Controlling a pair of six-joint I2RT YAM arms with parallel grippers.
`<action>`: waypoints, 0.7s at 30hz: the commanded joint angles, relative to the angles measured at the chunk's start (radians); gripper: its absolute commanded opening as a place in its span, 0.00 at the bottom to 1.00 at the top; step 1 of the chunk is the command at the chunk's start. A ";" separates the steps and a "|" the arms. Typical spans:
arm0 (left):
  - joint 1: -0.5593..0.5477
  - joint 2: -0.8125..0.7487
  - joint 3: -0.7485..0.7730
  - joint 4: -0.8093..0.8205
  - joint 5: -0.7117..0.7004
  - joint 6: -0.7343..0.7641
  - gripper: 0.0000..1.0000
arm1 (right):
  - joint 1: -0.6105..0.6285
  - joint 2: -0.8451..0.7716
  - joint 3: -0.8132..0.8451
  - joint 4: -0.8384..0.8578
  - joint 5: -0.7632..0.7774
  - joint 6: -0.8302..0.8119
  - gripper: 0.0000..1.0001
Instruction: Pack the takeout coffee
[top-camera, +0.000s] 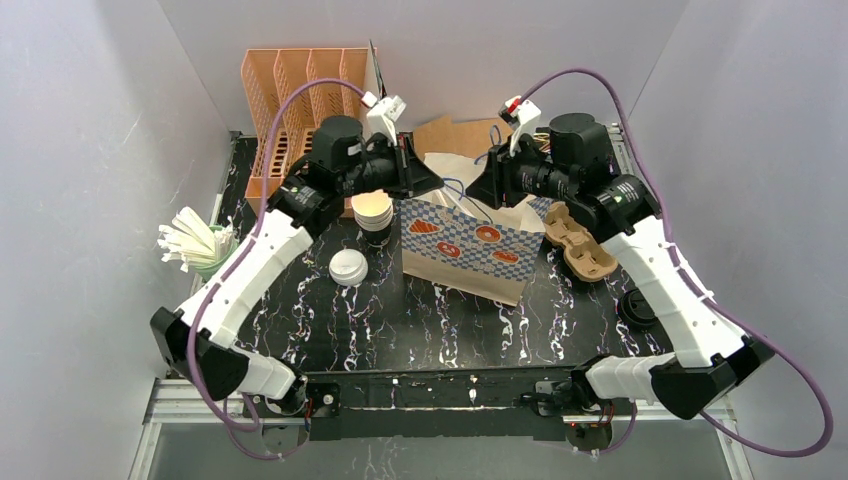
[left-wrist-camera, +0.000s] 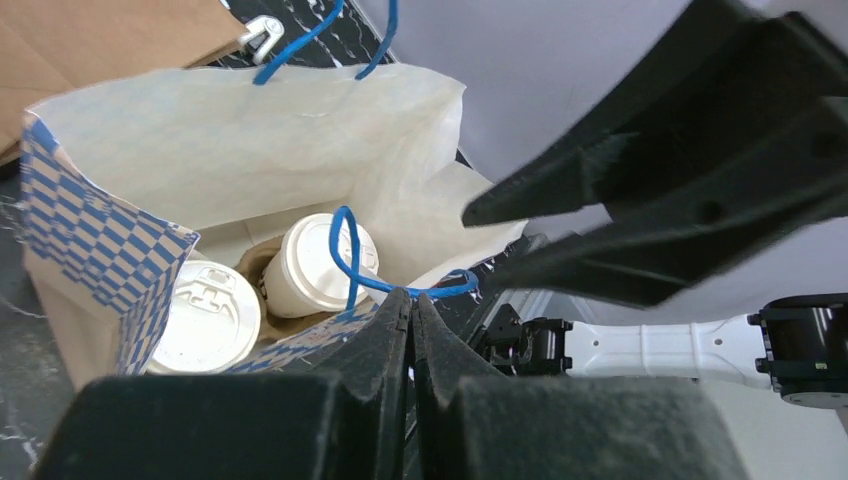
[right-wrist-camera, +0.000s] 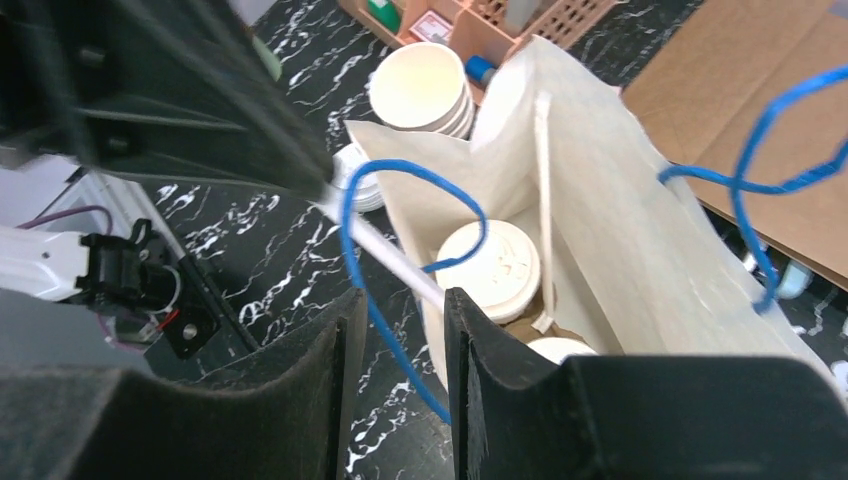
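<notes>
— What fills the scene?
— A black, white-veined marble-look worktop (top-camera: 440, 320). An orange slotted plastic rack (top-camera: 290, 100) stands at its far left. A brown paper bag with blue-checked sides (top-camera: 465, 250) stands open in the middle.

— And the arms?
— Both reach over the bag's mouth. The left end effector (left-wrist-camera: 411, 296) has its fingers pressed together at the bag's near rim, pinching a long thin white strip. The right end effector (right-wrist-camera: 403, 300) has a narrow gap between its fingers. Blue cord runs down through that gap, unclamped.

— Where's the coffee?
— Inside the bag. Two small white paper cups with round white plastic lids (left-wrist-camera: 210, 320) sit side by side at the bottom, with a brown moulded-pulp tray (left-wrist-camera: 252, 262) showing between them.

— Anything smaller outside?
— A second brown pulp tray (top-camera: 580, 245) lies just right of the bag. A stack of open paper cups (top-camera: 373, 212) stands to its left, and a loose white lid (top-camera: 348, 267) lies near that stack.
</notes>
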 joint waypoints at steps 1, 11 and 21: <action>-0.001 -0.114 0.145 -0.257 -0.054 0.160 0.00 | 0.004 -0.069 -0.024 0.106 0.126 0.006 0.43; -0.001 -0.268 0.466 -0.455 -0.375 0.311 0.00 | 0.004 -0.090 -0.033 0.140 0.220 -0.010 0.43; -0.001 -0.193 0.682 -0.350 -0.456 0.351 0.00 | 0.003 -0.091 -0.032 0.145 0.232 -0.018 0.41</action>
